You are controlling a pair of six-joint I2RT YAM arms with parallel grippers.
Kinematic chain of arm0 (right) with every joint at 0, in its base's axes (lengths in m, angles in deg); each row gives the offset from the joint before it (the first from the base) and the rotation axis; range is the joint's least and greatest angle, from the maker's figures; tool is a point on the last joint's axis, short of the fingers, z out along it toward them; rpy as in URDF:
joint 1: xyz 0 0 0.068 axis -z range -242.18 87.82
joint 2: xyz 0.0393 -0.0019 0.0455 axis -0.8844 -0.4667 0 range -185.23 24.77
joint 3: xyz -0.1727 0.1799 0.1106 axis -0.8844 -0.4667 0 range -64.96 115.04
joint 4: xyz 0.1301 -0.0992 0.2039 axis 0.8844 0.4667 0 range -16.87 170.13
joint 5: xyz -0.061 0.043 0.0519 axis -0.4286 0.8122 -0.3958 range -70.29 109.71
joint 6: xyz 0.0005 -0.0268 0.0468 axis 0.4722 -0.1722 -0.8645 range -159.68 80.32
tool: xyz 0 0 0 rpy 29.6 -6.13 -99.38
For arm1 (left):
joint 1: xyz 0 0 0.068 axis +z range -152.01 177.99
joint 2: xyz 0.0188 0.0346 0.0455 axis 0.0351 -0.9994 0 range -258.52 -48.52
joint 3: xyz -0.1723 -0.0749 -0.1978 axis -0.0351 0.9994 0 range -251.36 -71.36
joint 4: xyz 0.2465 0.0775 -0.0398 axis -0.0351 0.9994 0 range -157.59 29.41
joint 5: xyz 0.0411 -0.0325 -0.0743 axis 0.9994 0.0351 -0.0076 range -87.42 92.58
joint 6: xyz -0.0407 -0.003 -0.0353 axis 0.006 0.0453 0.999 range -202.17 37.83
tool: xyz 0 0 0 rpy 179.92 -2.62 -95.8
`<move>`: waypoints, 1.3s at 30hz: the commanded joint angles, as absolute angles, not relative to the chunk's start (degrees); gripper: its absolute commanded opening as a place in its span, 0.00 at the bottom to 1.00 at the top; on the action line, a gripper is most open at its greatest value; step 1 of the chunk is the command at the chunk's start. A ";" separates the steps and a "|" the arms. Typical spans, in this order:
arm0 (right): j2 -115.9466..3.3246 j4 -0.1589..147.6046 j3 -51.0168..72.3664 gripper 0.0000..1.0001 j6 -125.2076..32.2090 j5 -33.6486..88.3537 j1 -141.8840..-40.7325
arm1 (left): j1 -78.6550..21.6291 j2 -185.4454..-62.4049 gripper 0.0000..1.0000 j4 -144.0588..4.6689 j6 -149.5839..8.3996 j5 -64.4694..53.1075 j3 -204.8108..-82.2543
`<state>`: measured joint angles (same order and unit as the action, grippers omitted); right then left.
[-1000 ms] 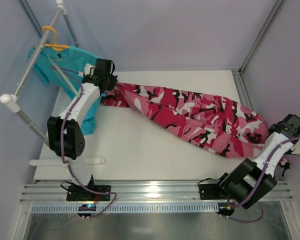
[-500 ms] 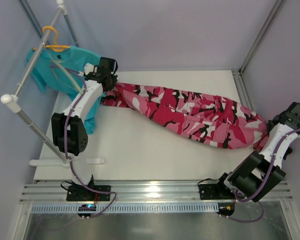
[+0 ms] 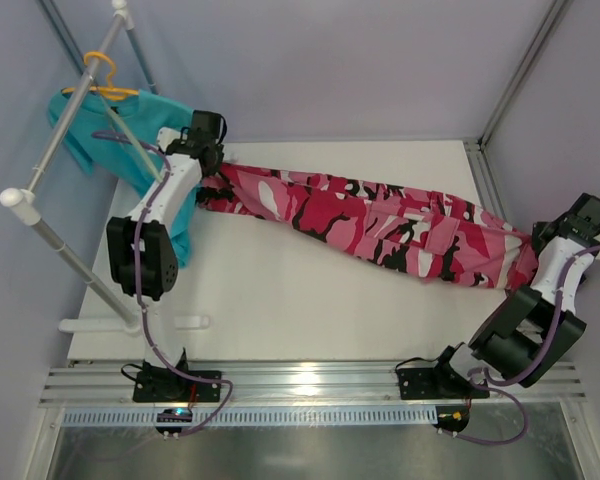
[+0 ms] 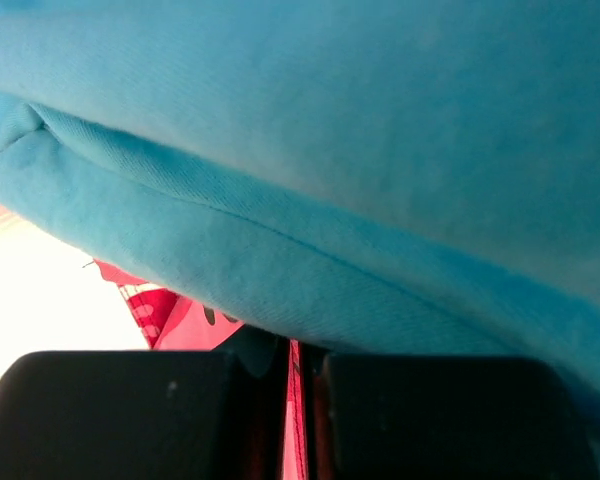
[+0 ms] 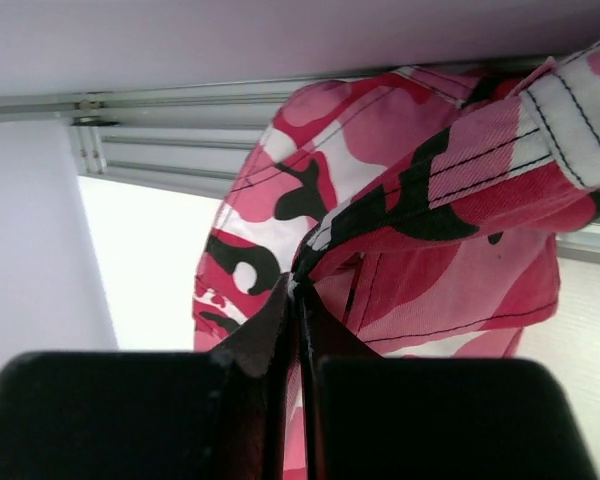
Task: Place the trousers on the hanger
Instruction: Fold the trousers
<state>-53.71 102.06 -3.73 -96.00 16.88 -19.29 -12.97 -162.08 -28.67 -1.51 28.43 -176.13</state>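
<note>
Overhead view, left to right. A rack stands at the table's left edge. It carries an orange hanger from which a teal garment hangs. The pale green hanger can be picked out in the overhead view as a thin rod against the teal cloth.

The left gripper reaches up beside the teal garment, which fills its wrist view. Its jaws are pressed together on a thin sliver of pink cloth, one end of the trousers. That end is probably held high and close to the rack because it is the end to go over the hanger.

The trousers run as a long, narrow, gathered band from there, diagonally across the table towards its right edge. Whether the middle of the band is off the tabletop cannot be told.

The right gripper is pinched shut on a stitched edge at the other end, and the cloth bunches at its fingertips. Holding both ends apart likely keeps the cloth taut and straight, so that it can be fed onto a thin rod without sagging or snagging. The trousers are not yet on the hanger.
</note>
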 commanded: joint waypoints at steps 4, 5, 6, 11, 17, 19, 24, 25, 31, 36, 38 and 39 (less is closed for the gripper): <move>-54.24 82.20 -5.02 0.04 -97.08 18.92 -19.73 | -11.86 -163.65 0.00 -36.91 -1.04 31.67 -178.59; -54.42 80.09 -5.71 0.04 -97.08 19.01 -20.25 | -11.86 -164.18 0.00 -38.74 -1.22 31.50 -178.59; -54.51 79.37 -5.98 0.04 -97.16 19.01 -20.52 | -11.86 -164.36 0.00 -39.63 -1.40 31.15 -178.50; -54.59 73.39 -8.97 0.04 -97.52 21.56 -21.92 | -11.86 -165.06 0.00 -44.64 -1.84 27.99 -177.27; -55.82 71.65 -8.62 0.04 -97.16 20.85 -22.98 | -13.43 -168.04 0.00 -44.66 -5.35 26.48 -179.46; -56.44 71.28 -8.53 0.04 -97.17 21.12 -23.42 | -13.70 -168.66 0.00 -44.03 -4.48 27.10 -179.04; -56.70 71.46 -8.10 0.04 -95.77 19.54 -23.51 | -13.70 -169.10 0.00 -44.92 -3.33 28.06 -178.68; -56.79 71.46 -7.83 0.04 -95.58 17.88 -23.51 | -13.62 -169.02 0.00 -44.92 -3.16 28.76 -178.76; -58.46 71.20 -6.42 0.04 -95.58 18.57 -23.51 | -14.14 -168.93 0.00 -47.37 -3.76 26.59 -179.12; -58.37 70.23 -8.18 0.04 -96.20 18.92 -24.12 | -20.36 -169.46 0.00 -42.29 -8.78 29.55 -181.84; -58.37 70.31 -8.27 0.04 -96.29 19.01 -24.21 | -22.22 -168.84 0.00 -40.01 -8.52 32.70 -181.49; -58.29 70.58 -8.27 0.04 -96.29 18.92 -24.30 | -24.06 -168.23 0.00 -39.91 -8.43 33.34 -180.36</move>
